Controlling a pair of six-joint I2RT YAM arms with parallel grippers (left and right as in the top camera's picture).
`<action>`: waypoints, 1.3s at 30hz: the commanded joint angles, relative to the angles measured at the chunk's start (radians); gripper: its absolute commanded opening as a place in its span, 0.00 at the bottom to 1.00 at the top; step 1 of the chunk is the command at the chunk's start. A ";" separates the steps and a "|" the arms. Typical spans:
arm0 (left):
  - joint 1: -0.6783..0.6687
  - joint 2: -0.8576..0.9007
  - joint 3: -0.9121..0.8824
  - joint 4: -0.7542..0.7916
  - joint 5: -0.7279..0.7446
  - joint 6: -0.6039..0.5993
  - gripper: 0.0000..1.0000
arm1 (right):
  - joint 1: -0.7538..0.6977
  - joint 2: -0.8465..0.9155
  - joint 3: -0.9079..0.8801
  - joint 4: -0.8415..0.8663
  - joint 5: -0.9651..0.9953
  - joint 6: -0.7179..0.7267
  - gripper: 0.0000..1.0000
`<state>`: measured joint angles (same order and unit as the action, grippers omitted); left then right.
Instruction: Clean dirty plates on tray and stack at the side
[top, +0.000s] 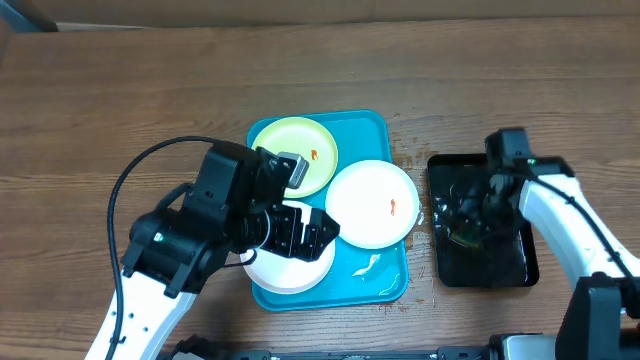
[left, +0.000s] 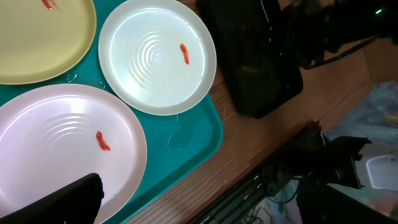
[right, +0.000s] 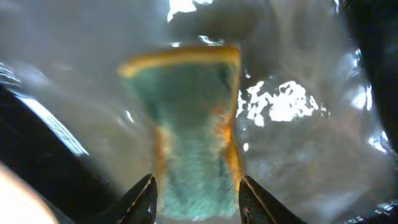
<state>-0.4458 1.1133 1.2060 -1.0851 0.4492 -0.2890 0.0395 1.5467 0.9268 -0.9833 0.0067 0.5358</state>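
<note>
Three plates (left: 155, 56) lie in the turquoise tray (top: 385, 282): a yellow-green plate (top: 300, 150) at the back, a white plate (top: 372, 203) to the right, and a second white plate (top: 288, 272) partly under the left gripper (top: 318, 230), whose fingers are wide open. Over the black tray (top: 487, 268), the right gripper (right: 196, 202) is above a green-and-yellow sponge (right: 193, 124).

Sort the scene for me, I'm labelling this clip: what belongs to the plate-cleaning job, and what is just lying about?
Job: yellow-green plate, right white plate, near white plate, turquoise tray, sponge under the right tool, black tray.
Lying about: dark cables beyond the table edge.
</note>
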 joint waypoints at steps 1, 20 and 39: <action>-0.008 -0.008 0.018 -0.003 0.034 -0.002 1.00 | 0.003 0.002 -0.113 0.090 0.001 0.044 0.44; -0.007 -0.302 0.018 -0.019 -0.154 -0.033 1.00 | -0.009 -0.043 -0.074 0.118 0.014 0.032 0.29; -0.007 -0.287 0.018 -0.079 -0.154 -0.033 1.00 | -0.009 0.040 -0.151 0.286 0.130 0.055 0.33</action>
<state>-0.4458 0.8276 1.2079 -1.1637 0.3054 -0.3149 0.0334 1.5517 0.7982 -0.6960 0.1143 0.5777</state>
